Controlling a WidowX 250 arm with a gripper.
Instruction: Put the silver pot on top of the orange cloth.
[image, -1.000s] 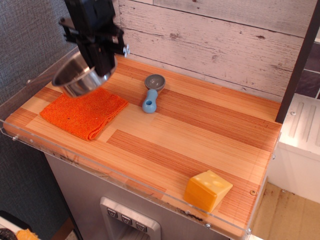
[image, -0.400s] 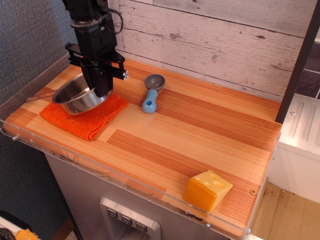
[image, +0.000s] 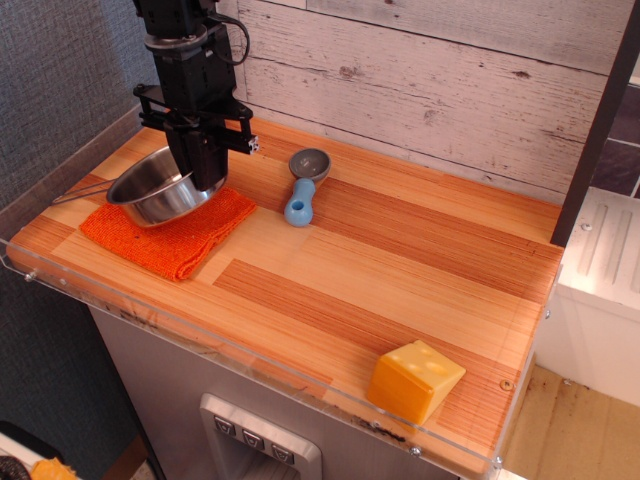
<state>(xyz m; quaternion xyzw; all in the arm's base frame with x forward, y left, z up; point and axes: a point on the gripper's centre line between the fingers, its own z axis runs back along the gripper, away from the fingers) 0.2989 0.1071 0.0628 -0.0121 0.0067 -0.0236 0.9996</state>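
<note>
Silver pot resting on orange cloth at roughly 9 o'clock on the tabletop, wire handle pointing toward 9 o'clock. Gripper at the pot's 3 o'clock rim; whether clamped or released cannot be told, fingers hidden behind the rim. Placement judged nearly complete. For a clean finish: release fully, then lift straight up, avoiding any drag on the rim that might tip the pot or bunch the cloth. Blue-handled scoop just beside the cloth at 3 o'clock; cheese block well apart toward 5 o'clock. Striped wood surface with clear plastic edging; whitewashed plank wall behind.
</note>
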